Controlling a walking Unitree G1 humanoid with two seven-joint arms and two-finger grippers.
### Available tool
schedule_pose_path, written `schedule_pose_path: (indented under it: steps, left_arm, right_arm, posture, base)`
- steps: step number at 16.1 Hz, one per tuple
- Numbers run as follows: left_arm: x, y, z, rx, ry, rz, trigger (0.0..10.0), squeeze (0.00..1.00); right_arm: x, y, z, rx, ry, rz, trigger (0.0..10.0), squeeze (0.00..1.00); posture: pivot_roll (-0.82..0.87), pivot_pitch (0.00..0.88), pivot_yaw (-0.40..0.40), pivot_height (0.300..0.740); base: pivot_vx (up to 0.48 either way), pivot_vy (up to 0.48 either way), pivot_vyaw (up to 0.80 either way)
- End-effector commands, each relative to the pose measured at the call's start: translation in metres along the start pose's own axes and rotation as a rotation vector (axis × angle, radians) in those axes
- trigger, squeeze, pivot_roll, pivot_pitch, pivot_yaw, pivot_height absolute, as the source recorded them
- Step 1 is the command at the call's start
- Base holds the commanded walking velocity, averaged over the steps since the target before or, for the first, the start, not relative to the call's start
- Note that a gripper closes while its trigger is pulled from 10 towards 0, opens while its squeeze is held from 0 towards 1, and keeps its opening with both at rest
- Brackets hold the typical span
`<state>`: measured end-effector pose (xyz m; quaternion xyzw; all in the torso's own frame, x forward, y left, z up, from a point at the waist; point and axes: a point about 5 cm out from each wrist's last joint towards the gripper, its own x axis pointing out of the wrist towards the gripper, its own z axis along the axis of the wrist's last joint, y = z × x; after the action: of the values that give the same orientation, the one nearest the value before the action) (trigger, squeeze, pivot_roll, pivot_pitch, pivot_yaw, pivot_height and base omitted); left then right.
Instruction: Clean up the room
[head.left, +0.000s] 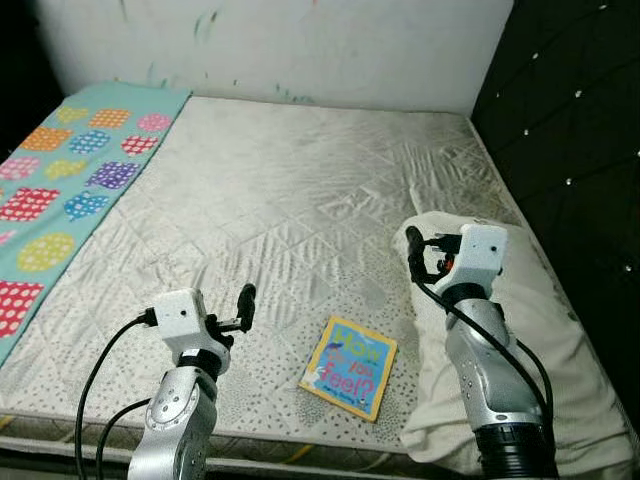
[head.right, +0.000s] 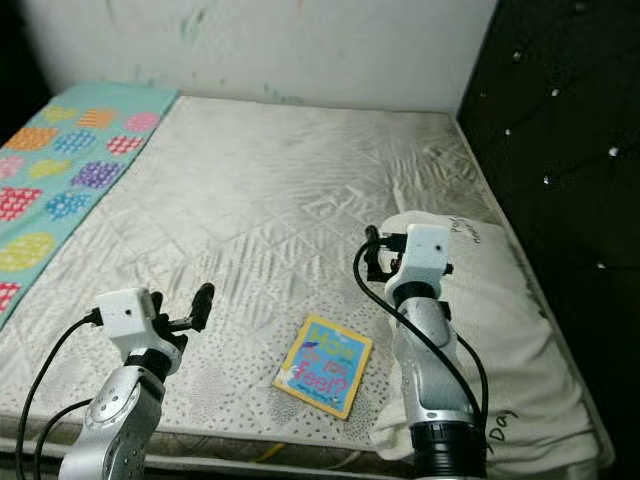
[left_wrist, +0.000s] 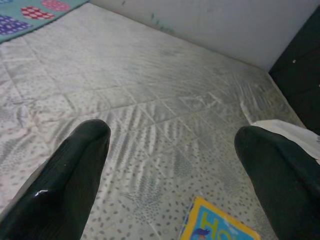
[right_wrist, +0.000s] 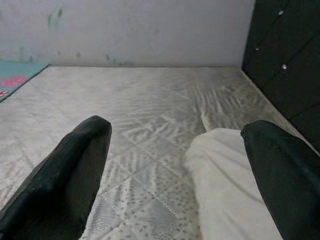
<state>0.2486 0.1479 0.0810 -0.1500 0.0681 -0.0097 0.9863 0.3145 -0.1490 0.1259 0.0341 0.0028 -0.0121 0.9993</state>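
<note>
The step in hand is judged to be the approach to a first pick: nothing is held, and both arms are raised over the near edge of the bed (head.left: 300, 190); the left gripper (head.left: 244, 303) is poised above the bare quilted mattress, its fingers spread wide and empty, and the right gripper (head.left: 418, 252) is held above the white pillow (head.left: 540, 330), its fingers likewise parted with nothing between them.

The task's likeliest thing, a children's picture book (head.left: 349, 366) with a blue cover and yellow border, is seen lying flat on the mattress near the front edge, between the two arms and just beside the pillow; in the left wrist view its corner (left_wrist: 220, 225) is caught just beyond the open fingers.

The next move is judged to call for a gripper to be lowered to the book's edge, since a flat book on soft bedding offers little to grip.

By count: one book; one pillow; one teal polka-dot blanket (head.left: 60, 180) along the left side; two grippers.
</note>
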Motion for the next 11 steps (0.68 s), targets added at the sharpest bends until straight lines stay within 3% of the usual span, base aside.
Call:
schedule_pose_path:
  steps: [1, 11]
  left_arm:
    - [-0.0006, -0.0011, -0.0001, -0.012, 0.003, -0.002, 10.0, 0.00]
    - [-0.0007, -0.0019, -0.0009, -0.027, 0.009, -0.008, 10.0, 0.00]
  right_arm:
    - [0.0002, 0.0040, 0.0061, -0.003, -0.024, 0.009, 10.0, 0.00]
    - [0.0005, 0.0023, 0.0038, -0.009, -0.015, 0.002, 10.0, 0.00]
  posture:
    - [-0.06, 0.000, -0.024, 0.740]
    - [-0.06, 0.000, -0.025, 0.740]
  base:
    - [0.000, 0.000, 0.00]
    - [-0.315, 0.000, 0.00]
